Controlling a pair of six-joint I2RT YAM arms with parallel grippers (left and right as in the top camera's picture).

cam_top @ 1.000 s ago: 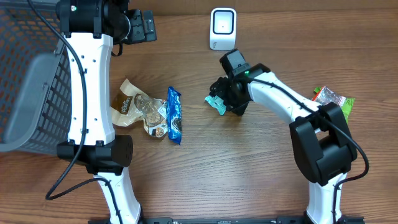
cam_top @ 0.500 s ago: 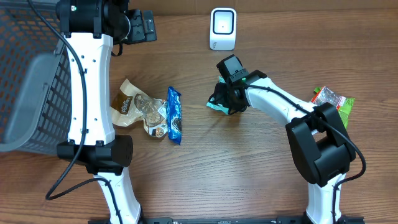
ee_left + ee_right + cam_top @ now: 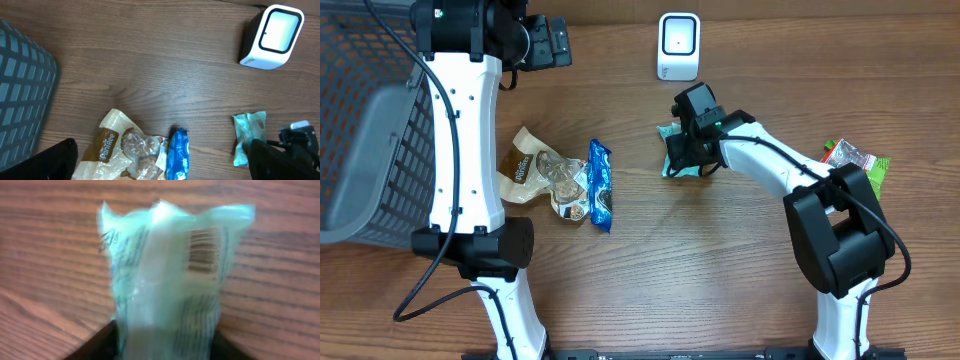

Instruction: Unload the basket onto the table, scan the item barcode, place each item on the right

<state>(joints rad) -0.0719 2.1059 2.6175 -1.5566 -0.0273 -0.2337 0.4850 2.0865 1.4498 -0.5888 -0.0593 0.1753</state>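
Note:
A teal snack packet lies on the wooden table below the white barcode scanner. My right gripper is closing on it, with a dark finger on each side of the packet. In the right wrist view its printed barcode faces the camera near the top. The left wrist view shows the same packet and the scanner. My left gripper hangs high at the back left. It is wide open and holds nothing.
A brown-and-clear cookie bag and a blue packet lie left of centre. A grey mesh basket fills the left side. A green and red packet lies at the right edge.
The right gripper's jaws have narrowed around the teal packet, and gripper and packet have shifted a little toward the scanner. The left arm has not moved.

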